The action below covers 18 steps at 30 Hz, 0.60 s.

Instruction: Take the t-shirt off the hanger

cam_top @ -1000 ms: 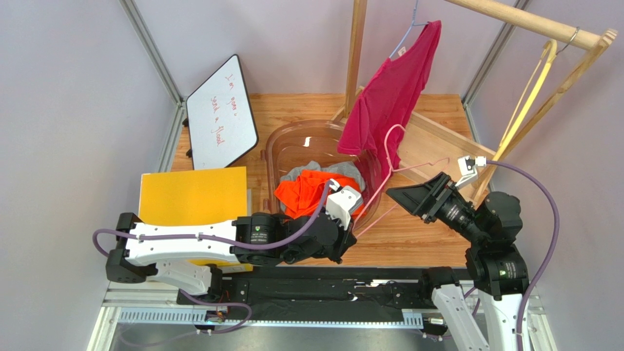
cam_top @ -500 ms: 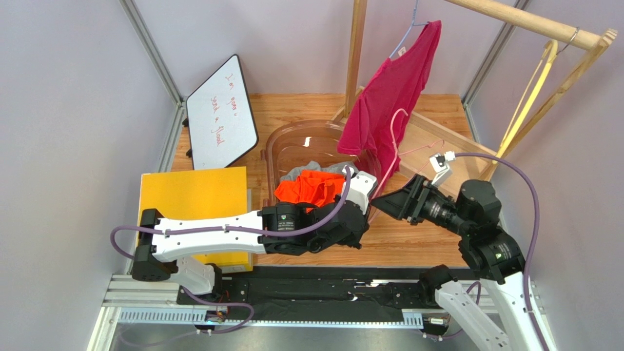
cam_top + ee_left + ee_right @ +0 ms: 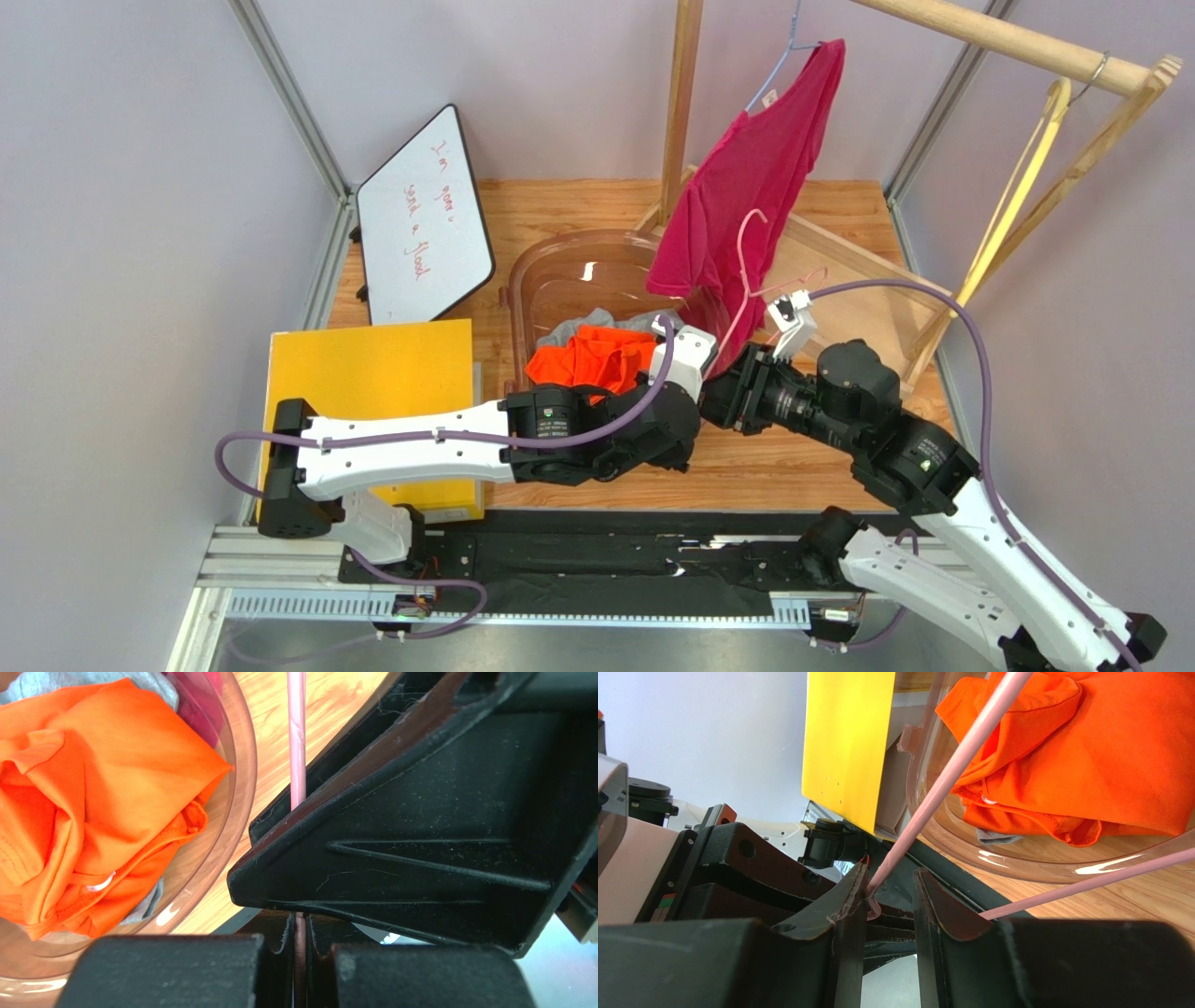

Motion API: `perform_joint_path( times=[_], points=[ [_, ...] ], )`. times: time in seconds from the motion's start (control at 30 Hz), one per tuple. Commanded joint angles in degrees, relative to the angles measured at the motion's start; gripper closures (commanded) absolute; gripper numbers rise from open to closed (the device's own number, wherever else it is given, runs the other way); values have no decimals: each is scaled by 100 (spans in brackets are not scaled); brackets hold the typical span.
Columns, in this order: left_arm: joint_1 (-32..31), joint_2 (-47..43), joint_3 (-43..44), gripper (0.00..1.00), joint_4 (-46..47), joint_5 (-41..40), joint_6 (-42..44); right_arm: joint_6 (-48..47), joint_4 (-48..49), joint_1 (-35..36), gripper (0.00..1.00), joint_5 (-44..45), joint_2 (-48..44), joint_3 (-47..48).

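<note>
A crimson t-shirt (image 3: 751, 161) hangs from the wooden rack, its lower end over the basket. A pink hanger (image 3: 741, 273) runs from the shirt down to my grippers. My left gripper (image 3: 697, 396) is shut on the hanger's thin rod, which the left wrist view shows pinched between the jaws (image 3: 300, 941). My right gripper (image 3: 724, 399) is right against it. In the right wrist view it is open (image 3: 891, 903), with the hanger's bent end (image 3: 948, 777) between its fingers, touching the left one.
A clear plastic basket (image 3: 561, 273) holds an orange garment (image 3: 596, 364) and a grey one. A yellow board (image 3: 368, 371) lies at the left, with a whiteboard (image 3: 421, 210) behind it. The wooden rack (image 3: 683, 98) carries a yellow hanger (image 3: 1017, 175) at the right.
My right arm has swung left until its open fingers straddle the hanger's end beside the left gripper. The left gripper moved toward the back with the hanger.
</note>
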Motion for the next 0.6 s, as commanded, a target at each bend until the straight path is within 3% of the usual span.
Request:
perform_joint_path(
  times=[0.0,0.27,0.43,0.57],
  points=[
    [30,-178,-3,100,190,-209,-145,-71,169,373,71,838,69,70],
    [38,-327,-204,100,348,-87,-180,-45,319,900,83,1190,324,35],
    [38,-573,-503,100,708,63,-127,-27,398,980,100,1462,315,26],
    [38,-828,-880,100,1042,159,-109,34,556,962,100,1463,219,-53]
  ],
)
